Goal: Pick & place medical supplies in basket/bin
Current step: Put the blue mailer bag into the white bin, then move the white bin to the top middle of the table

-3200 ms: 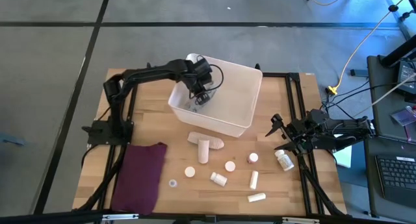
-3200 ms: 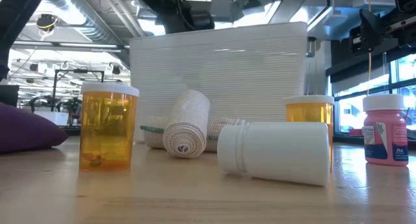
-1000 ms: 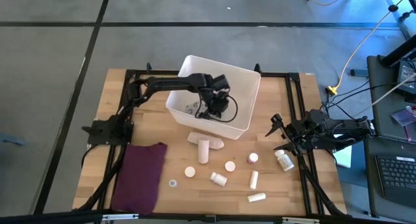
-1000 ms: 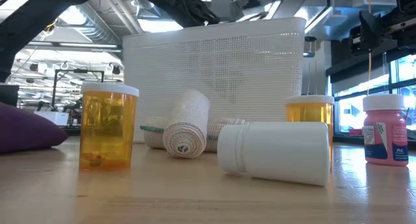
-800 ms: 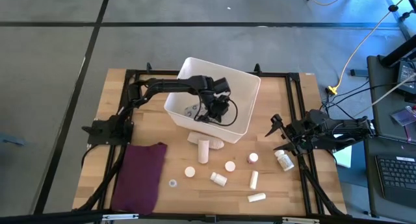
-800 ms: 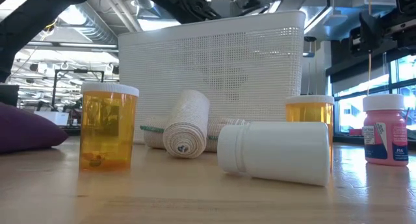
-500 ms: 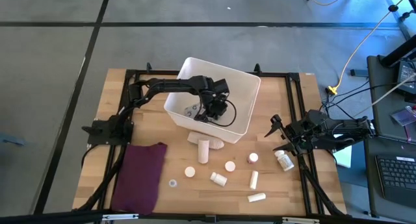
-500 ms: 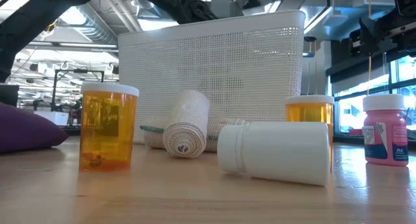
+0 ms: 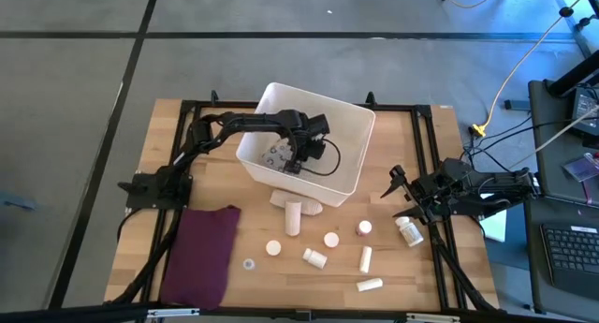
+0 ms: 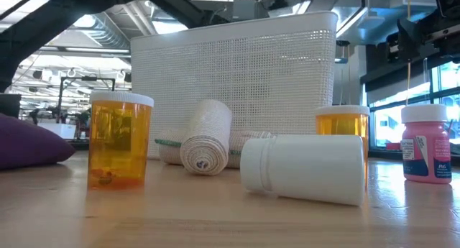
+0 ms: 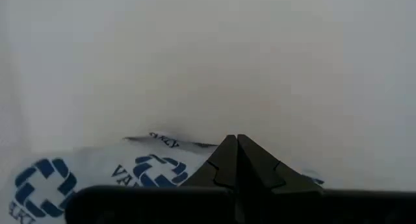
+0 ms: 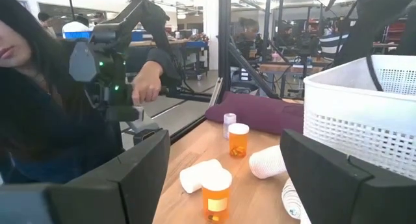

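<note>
The white basket [image 9: 351, 140] stands at the table's far middle, and its mesh wall [image 10: 237, 83] fills the low view. My left gripper [image 9: 295, 164] reaches down into it, shut, its tips [image 11: 237, 143] at the edge of a printed packet [image 11: 146, 172] on the basket's floor. Two bandage rolls [image 9: 296, 211], white bottles [image 9: 314, 258], round caps [image 9: 331, 240] and a pink bottle [image 9: 363, 227] lie on the wood in front of the basket. My right gripper [image 9: 398, 194] waits open at the table's right edge. My left gripper points its shut fingers [image 11: 224, 162] steeply down inside the basket, right at the packet's far edge [image 11: 166, 141]. I cannot tell whether the tips touch the packet or the basket's floor.
A maroon cloth [image 9: 201, 253] lies flat at the near left. An orange bottle [image 10: 119, 140] and a lying white bottle [image 10: 302, 169] stand close to the low camera. Another bottle [image 9: 408, 231] lies by my right gripper. A person [image 12: 39, 87] is beyond the table's near side.
My left gripper has sunk deeper into the basket, shifted toward the table's near edge and rolled its wrist, staying shut. Early in that second the basket slid a little toward the near edge, then stayed put.
</note>
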